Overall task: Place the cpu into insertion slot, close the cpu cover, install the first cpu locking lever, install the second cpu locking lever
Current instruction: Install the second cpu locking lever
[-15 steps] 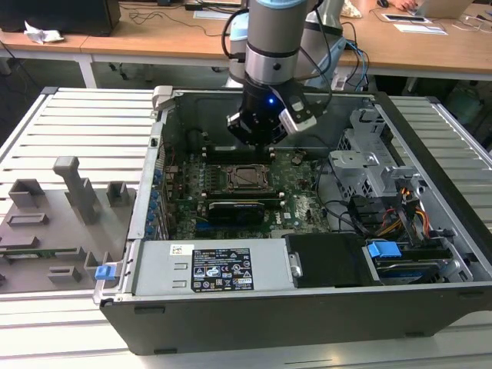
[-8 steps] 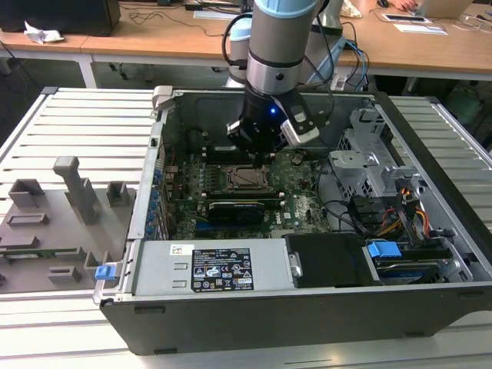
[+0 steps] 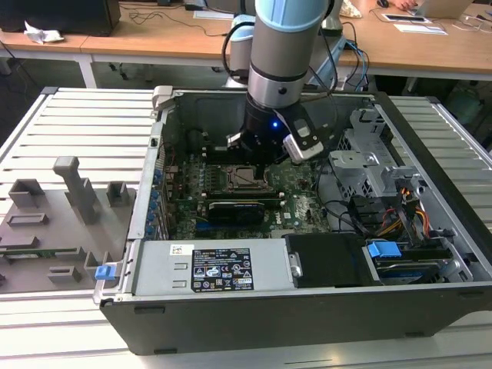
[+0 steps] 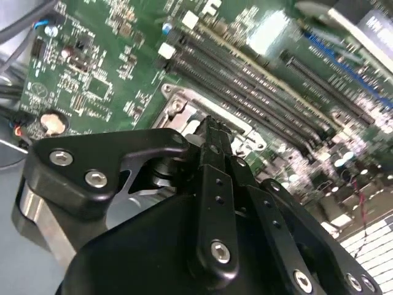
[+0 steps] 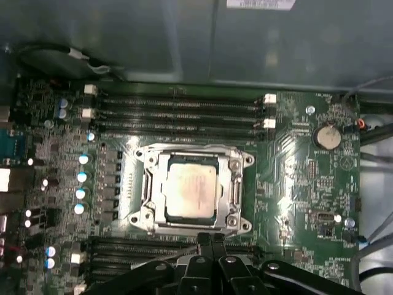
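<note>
Hovering our gripper [image 5: 212, 241] at the slot's [image 5: 191, 190] edge, fingers pressed together.
We see the cpu [image 5: 190, 193] seated, cover [image 5: 236, 184] closed around it.

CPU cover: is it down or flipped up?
Down. In the first wrist view the cpu cover lies flat around the cpu.

Slatted grey table [image 3: 69, 123] under computer case [image 3: 307, 307]

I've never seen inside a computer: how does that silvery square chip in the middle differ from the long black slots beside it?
The cpu is one square, dull silver and flat, framed by the metal cpu cover. The memory slots are several long, narrow, black strips, lying parallel. Both sit on the green motherboard.
</note>
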